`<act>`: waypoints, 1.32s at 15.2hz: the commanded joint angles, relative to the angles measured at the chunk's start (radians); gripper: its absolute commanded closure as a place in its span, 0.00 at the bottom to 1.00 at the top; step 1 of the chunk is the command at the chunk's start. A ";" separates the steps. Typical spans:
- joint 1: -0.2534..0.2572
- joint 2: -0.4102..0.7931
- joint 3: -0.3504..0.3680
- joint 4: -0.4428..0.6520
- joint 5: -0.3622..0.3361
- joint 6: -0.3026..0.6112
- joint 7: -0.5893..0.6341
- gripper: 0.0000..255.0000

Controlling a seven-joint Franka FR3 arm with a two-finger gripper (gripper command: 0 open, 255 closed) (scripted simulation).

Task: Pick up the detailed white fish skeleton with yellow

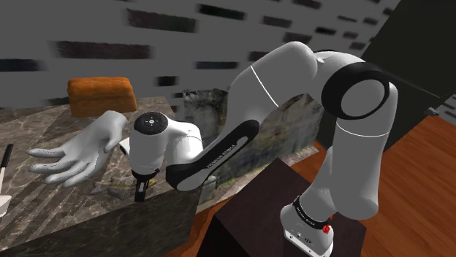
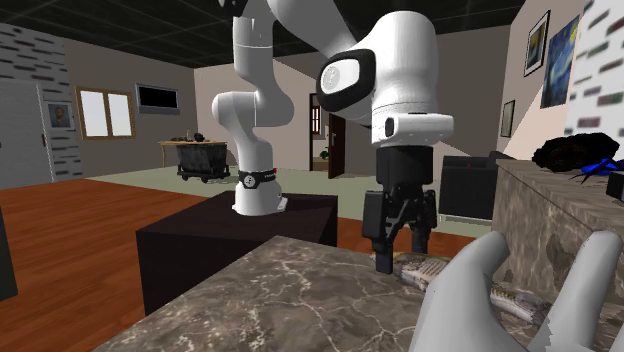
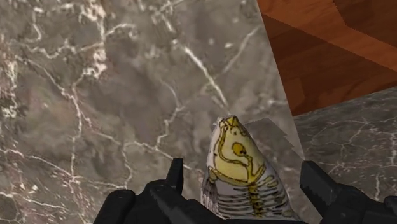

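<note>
The gripper (image 3: 242,170) stands spread astride the fish skeleton (image 3: 245,188) on the marble surface (image 3: 95,95). Only the wrist view shows the skeleton's yellow-outlined head. Lettering along the arm (image 1: 219,153) is unreadable.

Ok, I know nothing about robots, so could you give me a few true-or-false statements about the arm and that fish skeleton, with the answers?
1. The end effector is low over the marble table, with its fingers apart on either side of the fish skeleton. True.
2. The fish skeleton hangs in the air, lifted clear of the table. False: it lies on the marble.
3. A large white hand model lies on the same table. True.
4. The floor beside the table is green carpet. False: it is reddish-brown wood.
</note>
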 commanded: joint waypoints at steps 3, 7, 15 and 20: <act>0.002 0.007 -0.003 0.002 -0.005 0.005 0.003 1.00; 0.001 0.007 -0.003 0.002 -0.004 0.005 0.002 1.00; -0.017 -0.048 0.023 -0.003 0.036 -0.042 -0.031 1.00; -0.033 -0.096 0.045 0.002 0.076 -0.091 -0.063 1.00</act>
